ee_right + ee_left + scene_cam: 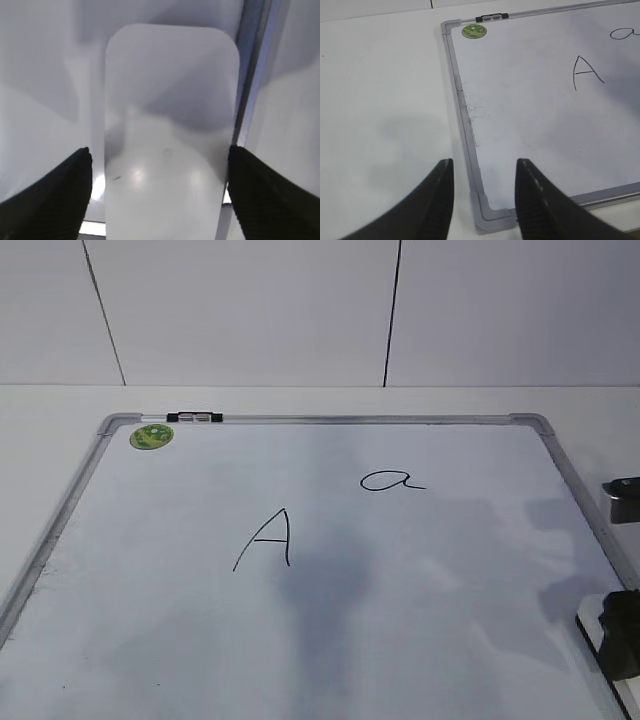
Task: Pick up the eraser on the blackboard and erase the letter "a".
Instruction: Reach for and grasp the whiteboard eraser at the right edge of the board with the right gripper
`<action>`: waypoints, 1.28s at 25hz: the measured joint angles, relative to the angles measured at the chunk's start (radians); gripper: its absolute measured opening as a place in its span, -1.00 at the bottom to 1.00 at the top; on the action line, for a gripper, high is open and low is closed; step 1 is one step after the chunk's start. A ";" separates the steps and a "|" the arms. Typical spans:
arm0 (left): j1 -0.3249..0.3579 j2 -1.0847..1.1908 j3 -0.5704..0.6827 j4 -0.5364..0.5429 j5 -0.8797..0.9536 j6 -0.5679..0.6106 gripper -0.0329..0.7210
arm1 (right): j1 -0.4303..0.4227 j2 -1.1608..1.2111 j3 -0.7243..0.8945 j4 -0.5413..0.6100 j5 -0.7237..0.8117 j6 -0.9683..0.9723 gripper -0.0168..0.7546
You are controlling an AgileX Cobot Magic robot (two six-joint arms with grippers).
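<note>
The blackboard [330, 420] lies flat on the white table. The letter "a" [392, 480] is written right of centre, near the far edge; part of it shows in the left wrist view [626, 33]. The eraser [170, 100], a white rounded block, lies by the board's right frame [252, 75]; its edge shows in the exterior view [592, 615]. My right gripper [157, 150] is open and low, one finger on each side of the eraser; it also shows in the exterior view [620, 635]. My left gripper [484, 170] is open and empty above the board's near-left corner.
A taller capital "A" [265, 537] is drawn left of the small letter. A round green sticker [151, 436] sits in the far-left corner, beside a black-and-silver clip [195, 418] on the top frame. A white wall rises behind the table.
</note>
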 joint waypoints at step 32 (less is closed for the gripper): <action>0.000 0.000 0.000 0.000 0.000 0.000 -0.10 | 0.000 0.081 0.000 -0.023 -0.058 0.027 0.52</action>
